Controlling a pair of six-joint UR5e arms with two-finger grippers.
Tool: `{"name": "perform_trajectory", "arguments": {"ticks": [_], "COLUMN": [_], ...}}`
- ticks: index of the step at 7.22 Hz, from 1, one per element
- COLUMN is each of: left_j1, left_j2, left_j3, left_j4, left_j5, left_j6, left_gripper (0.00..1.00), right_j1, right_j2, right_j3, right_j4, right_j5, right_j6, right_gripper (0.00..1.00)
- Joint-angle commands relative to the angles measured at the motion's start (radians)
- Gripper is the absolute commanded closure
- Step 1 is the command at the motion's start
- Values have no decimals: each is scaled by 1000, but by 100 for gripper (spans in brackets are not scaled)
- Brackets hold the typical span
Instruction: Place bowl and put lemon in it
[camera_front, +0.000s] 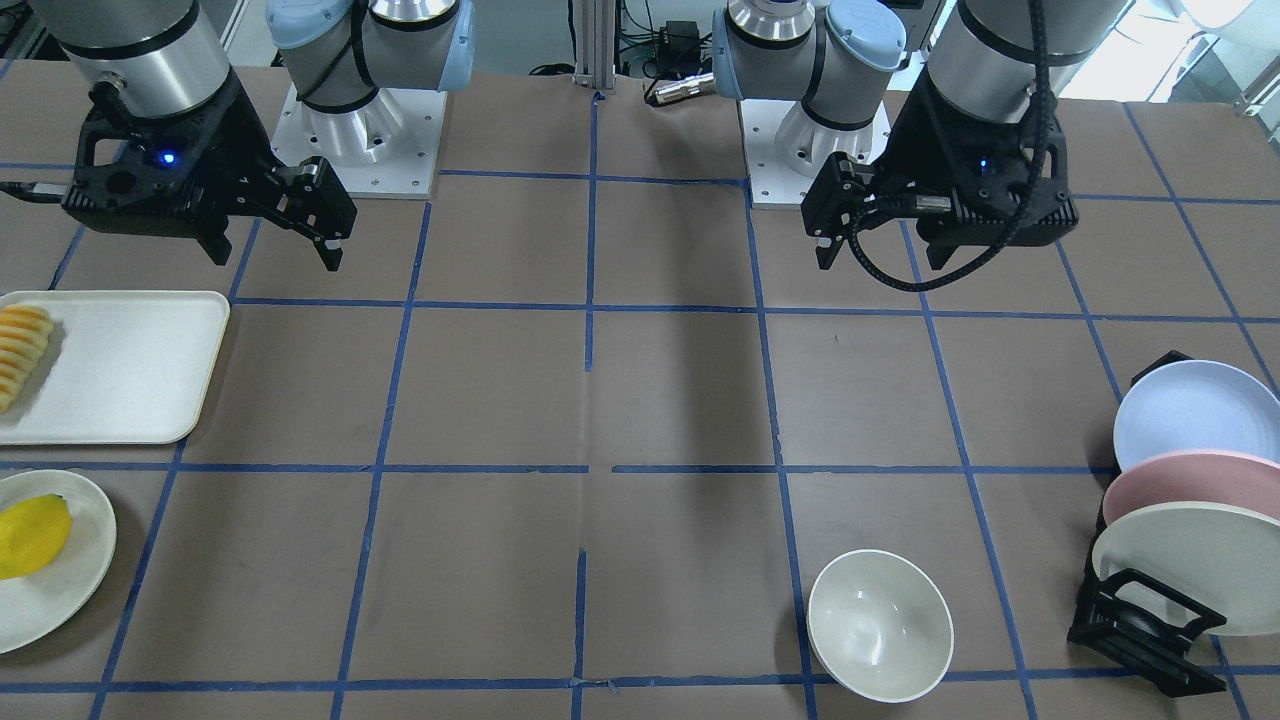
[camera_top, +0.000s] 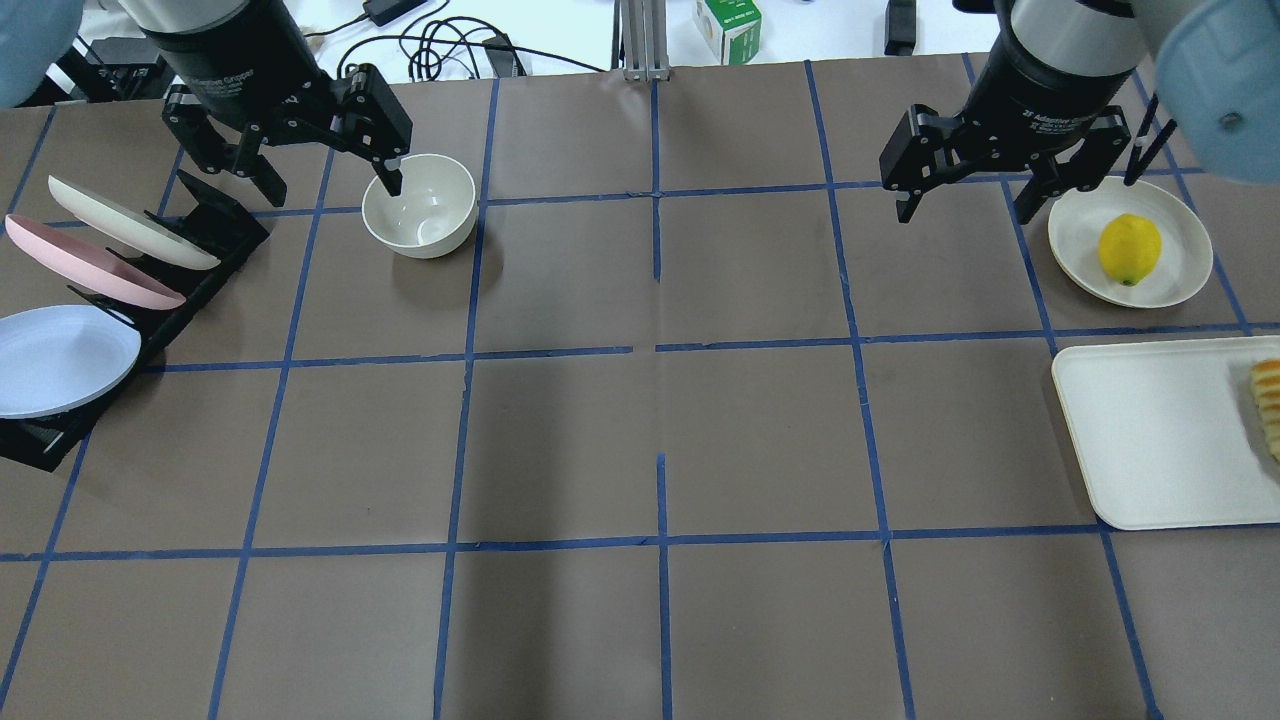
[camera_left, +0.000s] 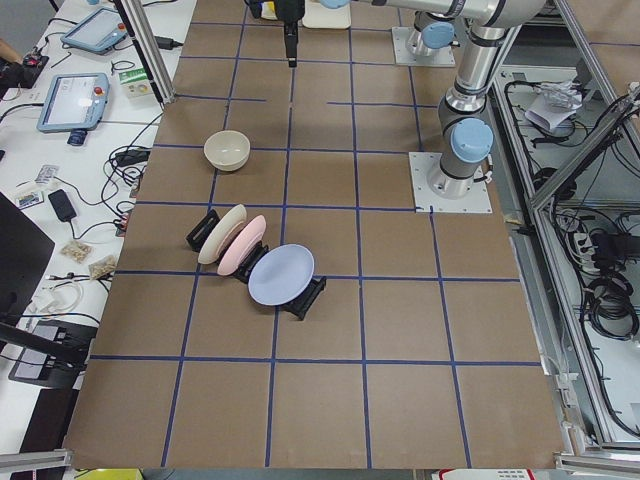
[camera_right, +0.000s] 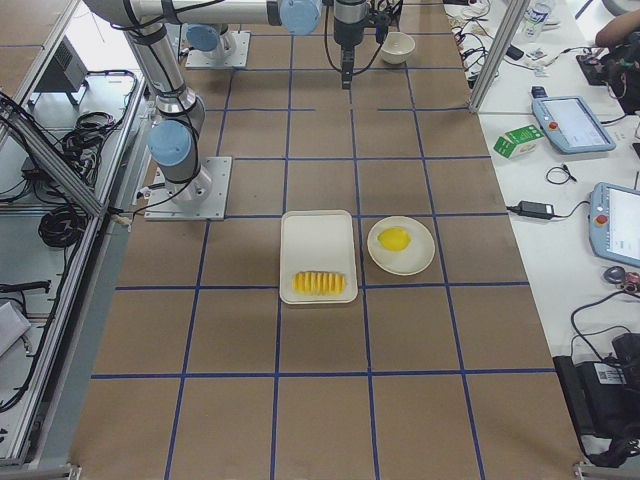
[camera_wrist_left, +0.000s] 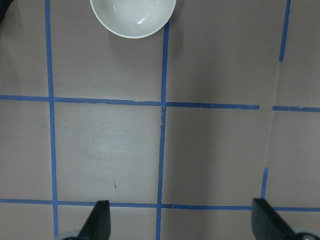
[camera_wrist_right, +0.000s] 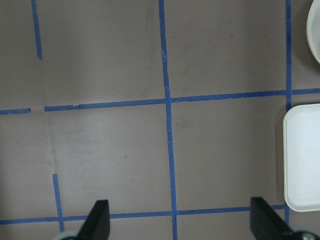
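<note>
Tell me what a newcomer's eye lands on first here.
The bright yellow lemon on a round plate at the robot's right stands out most. On its left sits the empty off-white bowl, beside a rack of three standing plates. The left gripper and right gripper hang open, holding nothing.

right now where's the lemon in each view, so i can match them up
Exterior front-facing: lemon at the lower left edge, on a round plate.
Overhead exterior: lemon at upper right, on that plate.
Exterior left: lemon partly visible at the top edge.
Exterior right: lemon near centre, on the plate.
Left wrist-mounted: not in it.
Right wrist-mounted: not in it.
Shared landmark: the white tray beside the plate.
</note>
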Motion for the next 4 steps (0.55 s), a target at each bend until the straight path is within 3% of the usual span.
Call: {"name": "perform_trajectory", "arguments": {"ticks": [1,4], "left_j1": [-9,-1], "left_j2": [37,24], "left_j3": [-10,-26], "left_j4": [0,27], "left_j5": [2,23], "left_j6": [12,26], "left_gripper": [0,0], "right_j1": [0,-20], "right_j2": [-1,11], "right_j3": [8,13], "right_j4": [0,-13], "right_j5": [-1,-8], "right_j6": [-1,-32], "right_gripper": [0,0]}}
